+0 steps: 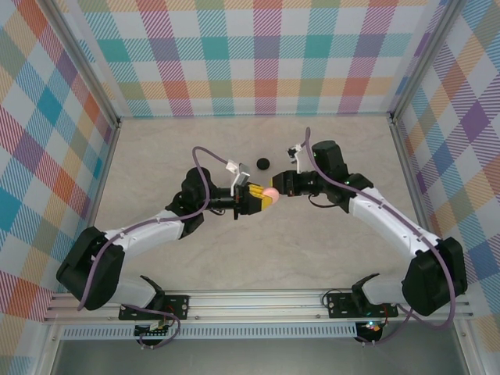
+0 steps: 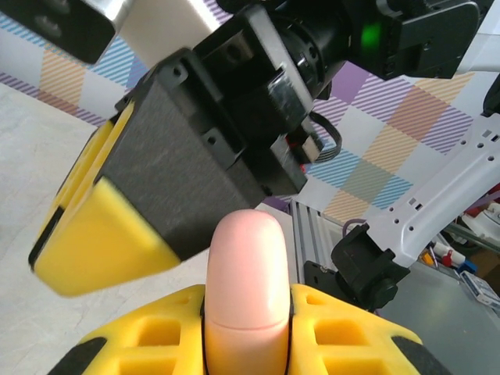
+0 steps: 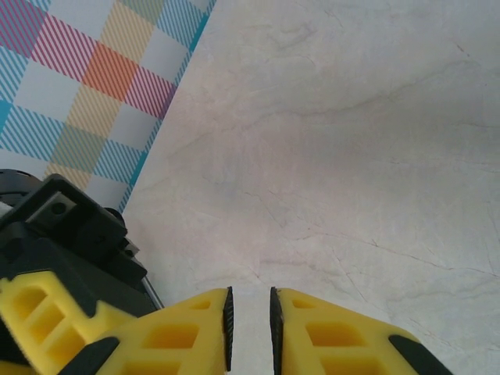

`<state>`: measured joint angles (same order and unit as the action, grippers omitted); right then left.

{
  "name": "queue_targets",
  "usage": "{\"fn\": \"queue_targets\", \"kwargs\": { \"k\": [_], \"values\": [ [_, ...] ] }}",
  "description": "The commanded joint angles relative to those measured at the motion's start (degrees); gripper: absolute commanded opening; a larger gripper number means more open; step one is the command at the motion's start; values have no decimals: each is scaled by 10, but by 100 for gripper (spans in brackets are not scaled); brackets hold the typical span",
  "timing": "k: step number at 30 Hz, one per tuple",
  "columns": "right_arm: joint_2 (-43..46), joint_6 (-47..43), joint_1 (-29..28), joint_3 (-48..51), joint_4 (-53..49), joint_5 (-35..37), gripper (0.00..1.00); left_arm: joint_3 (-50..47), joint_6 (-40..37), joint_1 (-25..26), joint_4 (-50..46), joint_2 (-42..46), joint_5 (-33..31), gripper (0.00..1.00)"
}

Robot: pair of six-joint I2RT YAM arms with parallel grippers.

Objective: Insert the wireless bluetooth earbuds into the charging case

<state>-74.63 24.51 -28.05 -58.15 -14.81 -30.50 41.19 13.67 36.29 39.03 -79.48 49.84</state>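
My left gripper (image 1: 260, 200) is shut on a pale pink rounded charging case (image 1: 270, 192) and holds it above the middle of the table. In the left wrist view the case (image 2: 246, 273) stands edge-on between the yellow fingers (image 2: 148, 336), with a thin seam across it. My right gripper (image 1: 280, 187) faces it from the right, its tips right at the case. One of its fingers (image 2: 101, 234) hangs just left of and above the case. In the right wrist view the right gripper (image 3: 248, 305) stands a narrow gap apart with nothing between its pads. The earbuds are out of view.
A small round black puck (image 1: 263, 163) lies on the pale marble-look table (image 1: 328, 258) just behind the two grippers. Plaid walls (image 1: 250, 55) close in the back and both sides. A metal rail (image 1: 258, 301) runs along the near edge.
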Motion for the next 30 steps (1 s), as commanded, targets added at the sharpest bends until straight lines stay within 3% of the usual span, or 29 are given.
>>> {"fn": "queue_targets", "kwargs": {
  "k": [1,4,11,14,21,26,30],
  "values": [
    [25,-14,-4,4,26,-27,24,16,8,7,0,-15,-14,11],
    [23,-17,-4,0,-3,13,25,19,8,7,-21,-16,-37,11],
    [24,18,-4,-16,-127,281,30,47,8,7,-156,-41,-168,13],
    [21,31,-4,-19,-161,336,31,54,42,7,-187,-61,-225,15],
    [11,38,-4,-12,-180,361,31,68,101,5,-215,-116,-285,15],
    [4,35,-4,-13,-185,361,31,115,117,3,-315,-150,-330,18],
    [-3,35,-4,-14,-187,361,31,155,132,-5,-369,-198,-322,19]
  ]
}}
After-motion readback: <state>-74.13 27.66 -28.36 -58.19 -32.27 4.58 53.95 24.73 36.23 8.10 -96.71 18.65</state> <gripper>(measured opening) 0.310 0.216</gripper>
